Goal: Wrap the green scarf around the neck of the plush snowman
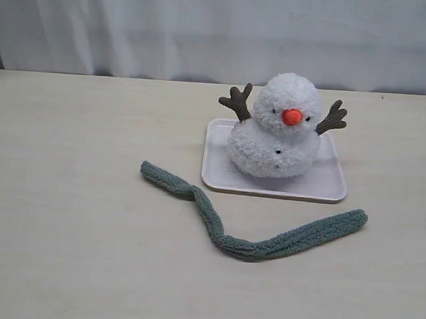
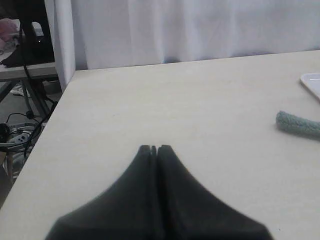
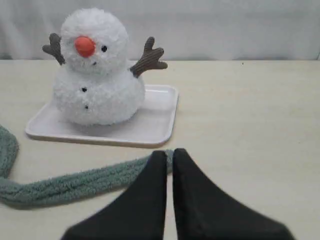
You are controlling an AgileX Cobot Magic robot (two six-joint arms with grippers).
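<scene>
The plush snowman (image 1: 276,134) stands upright on a white tray (image 1: 327,184), orange nose facing forward and brown twig arms raised. Nothing lies in its neck (image 3: 97,67) crease. The green scarf (image 1: 251,245) lies loose on the table in front of the tray, curving from one end near the tray's left corner to the other end at the right. Neither gripper shows in the exterior view. My right gripper (image 3: 169,152) is shut and empty, its tips in line with the scarf (image 3: 75,185) end beyond them. My left gripper (image 2: 156,148) is shut over bare table, with one scarf (image 2: 297,124) end far off.
The pale wooden table (image 1: 66,194) stretches wide around the tray (image 3: 155,120). A white curtain (image 1: 206,29) hangs behind its back edge. Past the table's side edge, in the left wrist view, are cables and a power strip (image 2: 17,137) on the floor.
</scene>
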